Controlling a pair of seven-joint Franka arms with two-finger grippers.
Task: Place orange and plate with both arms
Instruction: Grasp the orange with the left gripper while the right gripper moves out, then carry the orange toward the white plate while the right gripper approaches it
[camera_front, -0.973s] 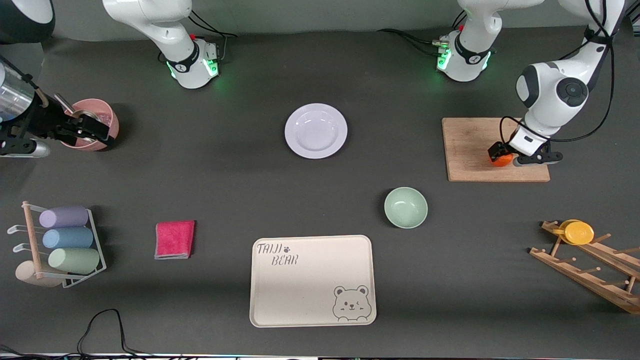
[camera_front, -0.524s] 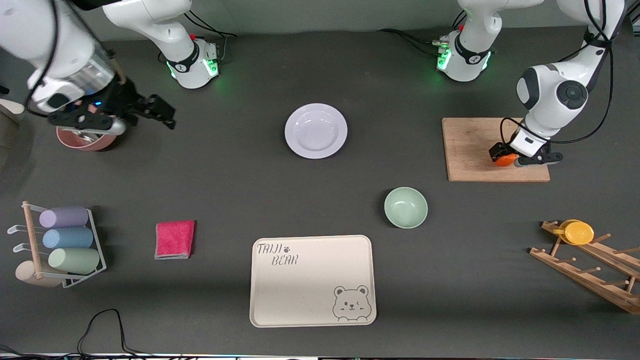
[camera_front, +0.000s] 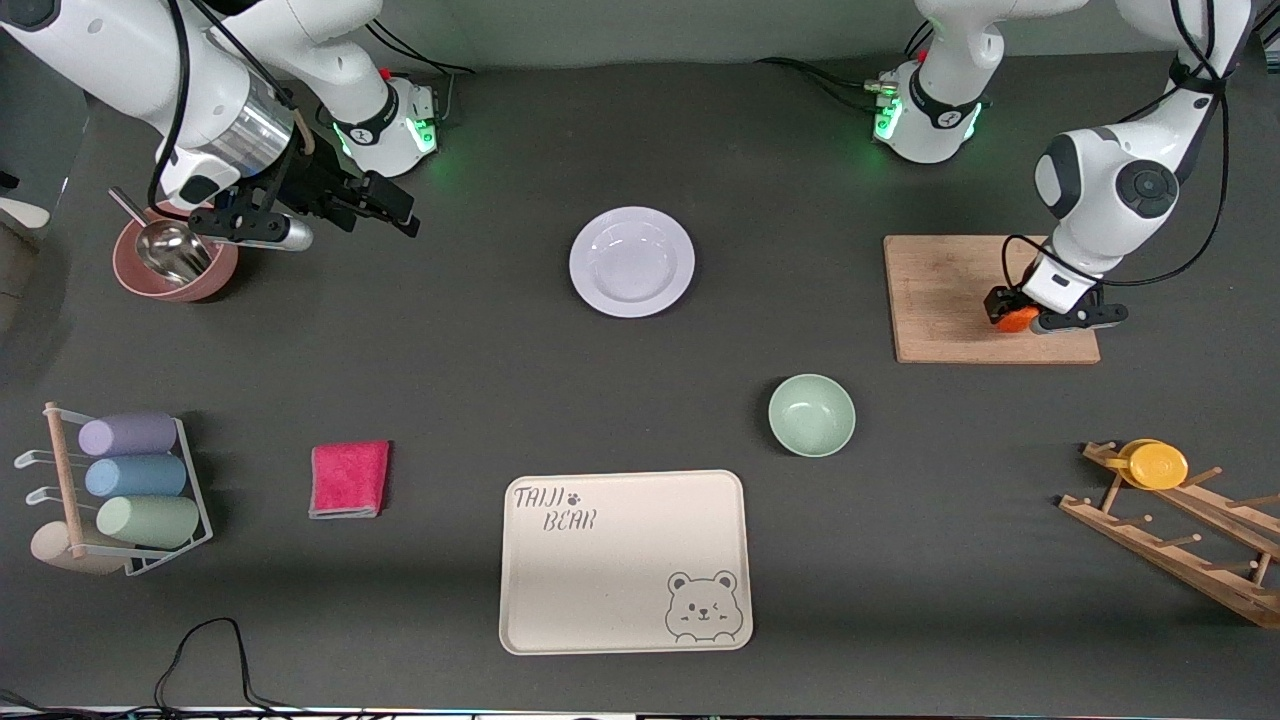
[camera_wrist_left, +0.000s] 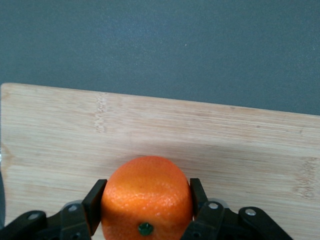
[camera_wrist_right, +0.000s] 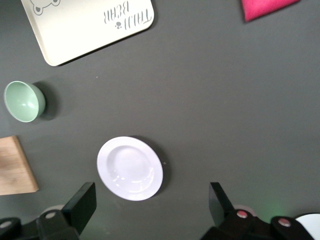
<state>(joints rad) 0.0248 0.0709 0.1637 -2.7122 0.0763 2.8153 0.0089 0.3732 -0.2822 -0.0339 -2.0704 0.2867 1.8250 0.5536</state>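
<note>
Two task items, neither placed yet, judging by how things lie.

Front view: left gripper (camera_front: 1020, 316) down on the wooden cutting board (camera_front: 940, 300), clamped around the orange (camera_front: 1017, 319); fruit not visibly lifted. Right gripper (camera_front: 385, 212) up in the air with fingers spread, holding nothing, over bare dark table just beside the pink bowl (camera_front: 150, 280); plate (camera_front: 632, 262) well apart from it, toward the left arm's end, untouched.

Left wrist view: black fingers (camera_wrist_left: 95, 200) pressed on both flanks of the round, pebbly-skinned orange (camera_wrist_left: 146, 197); pale bamboo grain underneath.

Right wrist view: wide-open fingers (camera_wrist_right: 81, 205) framing the smooth, glossy, wide-rimmed plate (camera_wrist_right: 130, 168) below. Left to do, probably: lift the fruit, grasp the plate.
</note>
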